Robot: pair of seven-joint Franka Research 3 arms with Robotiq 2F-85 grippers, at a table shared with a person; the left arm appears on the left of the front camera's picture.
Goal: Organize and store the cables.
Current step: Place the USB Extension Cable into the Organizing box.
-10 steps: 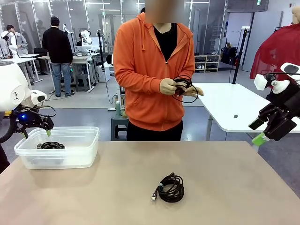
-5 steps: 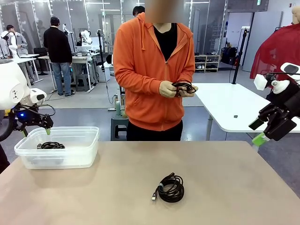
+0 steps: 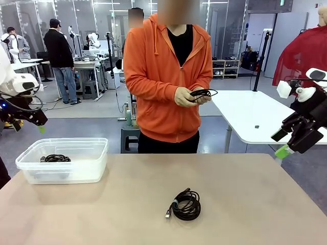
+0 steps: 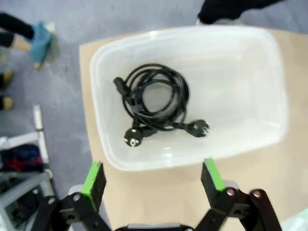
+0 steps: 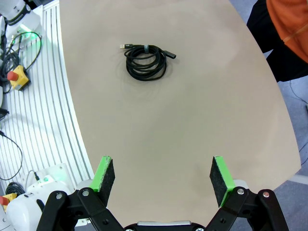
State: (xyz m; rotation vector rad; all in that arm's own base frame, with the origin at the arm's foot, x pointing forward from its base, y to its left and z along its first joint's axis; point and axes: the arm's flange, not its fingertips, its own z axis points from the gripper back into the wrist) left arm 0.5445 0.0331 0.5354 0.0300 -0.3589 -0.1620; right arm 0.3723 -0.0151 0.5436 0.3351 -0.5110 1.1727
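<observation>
One coiled black cable (image 3: 186,205) (image 5: 145,60) lies on the tan table, near the middle front. A second cable (image 3: 56,158) (image 4: 154,103) rests inside the clear plastic bin (image 3: 97,153) (image 4: 231,57) at the table's left. The person in the orange hoodie holds a third cable (image 3: 203,93) in both hands at the far side. My left gripper (image 3: 29,126) (image 4: 151,168) hovers open and empty, high above the bin and to its left. My right gripper (image 3: 280,144) (image 5: 162,163) hangs open and empty off the table's right edge, well away from the loose cable.
A white side table (image 3: 255,115) stands behind on the right. A stool (image 3: 130,135) sits beside the person's legs. Other people and benches are far off at the back left. The table's curved edge and a ribbed white base (image 5: 48,120) show under the right arm.
My left gripper has lifted and drawn back to the left, away from the bin. The person has turned the cable bundle flat in their hands. The right arm is still.
</observation>
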